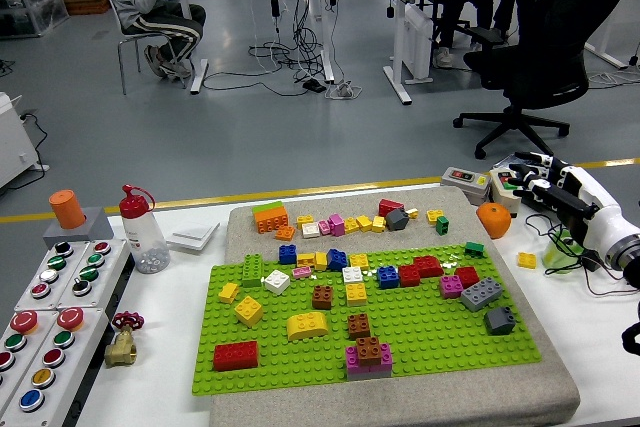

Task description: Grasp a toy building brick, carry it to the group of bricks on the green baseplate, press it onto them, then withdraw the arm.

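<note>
A green baseplate (420, 332) lies on a grey mat (500, 387) in the middle of the table. Several bricks stand on it: a red one (235, 354), a yellow curved one (307, 325), a brown-on-pink stack (368, 353), a row of blue and red ones (408, 273), and grey ones (481, 293). Loose bricks (340, 223) lie on the mat behind the plate, among them an orange one (270, 219). My right hand (540, 185) hovers at the table's right edge, beyond the mat, with fingers spread and nothing in them. No left arm shows.
A button panel (45, 332), an orange cylinder (68, 209), a red-capped bottle (143, 232) and a brass valve (122, 339) are on the left. An orange ball (493, 219), a small switch box (466, 179) and a yellow brick (526, 260) sit near my right hand.
</note>
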{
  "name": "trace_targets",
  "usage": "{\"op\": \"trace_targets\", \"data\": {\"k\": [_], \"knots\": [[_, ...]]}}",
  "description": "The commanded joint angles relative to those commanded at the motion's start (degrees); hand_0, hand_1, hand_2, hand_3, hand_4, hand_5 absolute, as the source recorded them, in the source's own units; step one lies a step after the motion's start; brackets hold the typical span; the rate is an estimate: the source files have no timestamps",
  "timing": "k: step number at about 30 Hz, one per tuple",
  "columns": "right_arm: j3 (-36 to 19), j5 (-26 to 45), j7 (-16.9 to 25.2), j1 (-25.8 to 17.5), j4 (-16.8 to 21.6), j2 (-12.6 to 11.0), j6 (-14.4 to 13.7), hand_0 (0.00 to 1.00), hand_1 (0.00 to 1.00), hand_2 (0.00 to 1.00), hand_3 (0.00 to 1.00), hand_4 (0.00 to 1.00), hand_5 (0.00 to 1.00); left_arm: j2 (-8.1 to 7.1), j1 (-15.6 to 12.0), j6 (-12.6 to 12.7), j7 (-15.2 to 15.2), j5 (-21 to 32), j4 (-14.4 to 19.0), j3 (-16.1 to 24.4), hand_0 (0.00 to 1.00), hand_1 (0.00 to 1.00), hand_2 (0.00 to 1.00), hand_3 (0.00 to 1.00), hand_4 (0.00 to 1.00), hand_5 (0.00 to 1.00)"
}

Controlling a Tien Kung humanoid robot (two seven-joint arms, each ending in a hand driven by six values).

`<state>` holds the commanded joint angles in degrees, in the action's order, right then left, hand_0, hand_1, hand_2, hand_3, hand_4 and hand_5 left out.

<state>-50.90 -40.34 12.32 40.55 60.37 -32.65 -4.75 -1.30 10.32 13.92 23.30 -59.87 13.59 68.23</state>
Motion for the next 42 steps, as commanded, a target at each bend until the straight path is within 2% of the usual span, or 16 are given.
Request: {"op": "trace_targets", "data": {"k": [3,4,8,14,22,23,28,29,32,42], "knots": [[2.17,-4.32,1.49,1.31,-0.83,-0.51,-1.61,0.75,0.759,0.812,0.883,0.623,0.144,-0.03,0.03,-0.01,-0.02,0.19,0.0,-0.13,0.632,0.599,0.615,0.424,0.337,0.976],[3.13,-6.25,2.12,1.96,-1.33,-0.71,-2.35,0.769,0.778,0.835,0.896,0.641,0.099,-0.04,0.06,-0.01,-0.03,0.31,0.0,-0.2,0.632,0.598,0.614,0.425,0.337,0.977],[6.68,-14.35,4.11,4.61,-3.77,-1.19,-4.71,0.769,0.778,0.835,0.896,0.641,0.099,-0.12,0.17,-0.01,0.0,0.61,0.01,-0.43,0.632,0.598,0.614,0.425,0.337,0.977],[11.14,-26.54,6.0,7.91,-7.29,-1.32,-6.68,0.778,0.78,0.837,0.881,0.639,0.084,-0.13,0.19,0.02,0.0,0.95,0.04,-0.64,0.632,0.598,0.614,0.425,0.337,0.978],[17.22,-44.01,6.97,11.64,-10.9,-1.24,-6.52,0.771,0.777,0.832,0.868,0.631,0.056,-0.19,0.26,-0.01,0.05,0.95,0.06,-0.74,0.633,0.598,0.614,0.424,0.336,0.98],[18.0,-46.08,7.06,12.01,-11.35,-1.17,-6.46,0.762,0.763,0.783,0.793,0.623,0.039,-0.21,0.26,-0.01,0.07,0.93,0.07,-0.73,0.632,0.598,0.613,0.423,0.336,0.98],[20.9,-56.81,7.01,13.19,-12.95,-0.75,-5.74,0.762,0.763,0.783,0.793,0.623,0.039,-0.24,0.19,0.03,0.18,0.84,0.1,-0.68,0.632,0.598,0.613,0.423,0.336,0.98],[21.32,-59.04,6.97,13.34,-13.15,-0.69,-5.59,0.76,0.736,0.737,0.759,0.618,0.025,-0.25,0.18,0.04,0.19,0.84,0.1,-0.68,0.633,0.597,0.613,0.422,0.336,0.981],[23.67,-66.24,6.75,14.3,-13.95,-0.52,-5.22,0.76,0.736,0.737,0.759,0.618,0.025,-0.27,0.13,0.09,0.25,0.84,0.13,-0.67,0.633,0.597,0.613,0.422,0.336,0.981],[30.65,-80.14,6.46,17.44,-16.78,-0.01,-5.56,0.758,0.722,0.711,0.74,0.606,0.007,-0.3,0.19,0.1,0.27,0.9,0.13,-0.74,0.633,0.597,0.614,0.421,0.336,0.982]]}}
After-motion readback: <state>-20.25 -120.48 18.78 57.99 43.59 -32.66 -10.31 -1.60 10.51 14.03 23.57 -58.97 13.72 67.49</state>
